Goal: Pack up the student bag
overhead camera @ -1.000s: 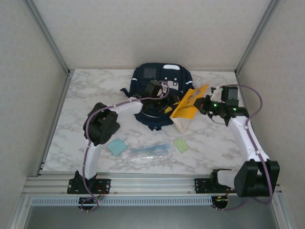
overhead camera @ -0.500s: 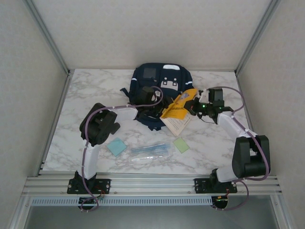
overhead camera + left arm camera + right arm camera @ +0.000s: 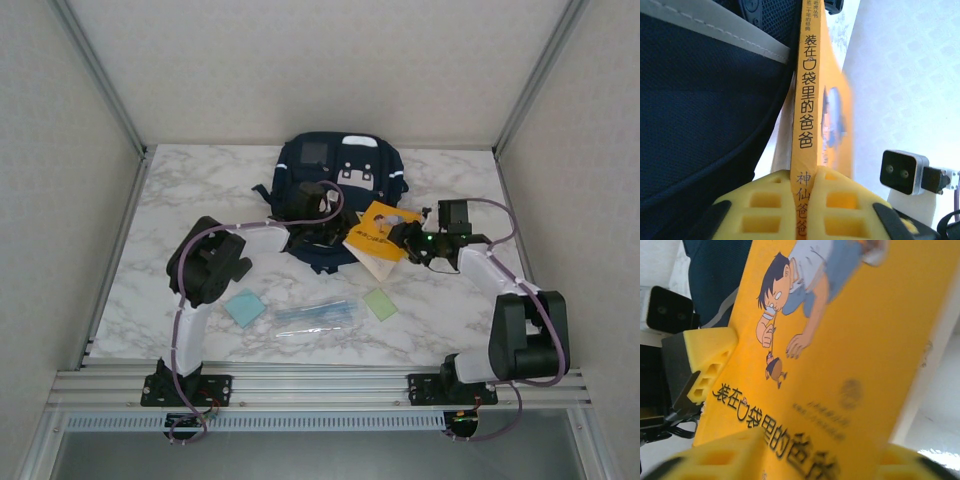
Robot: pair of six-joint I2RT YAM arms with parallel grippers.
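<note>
The student bag, dark navy with a grey patch, lies at the back middle of the table; its fabric fills the left of the left wrist view. A yellow picture book rests against its front right edge. My left gripper is shut on the book's spine, yellow fingers pressed on both sides. My right gripper stands open at the book's right side, the cover lying between its spread fingers. The left gripper's finger shows at the cover's far edge.
On the marble table in front lie a blue sticky pad, a clear pouch of pens and a green sticky pad. Enclosure walls stand at the left, right and back.
The left gripper has closed on the book's spine and the right gripper has let go and opened. The book has tipped down flatter and shifted left toward the bag.
</note>
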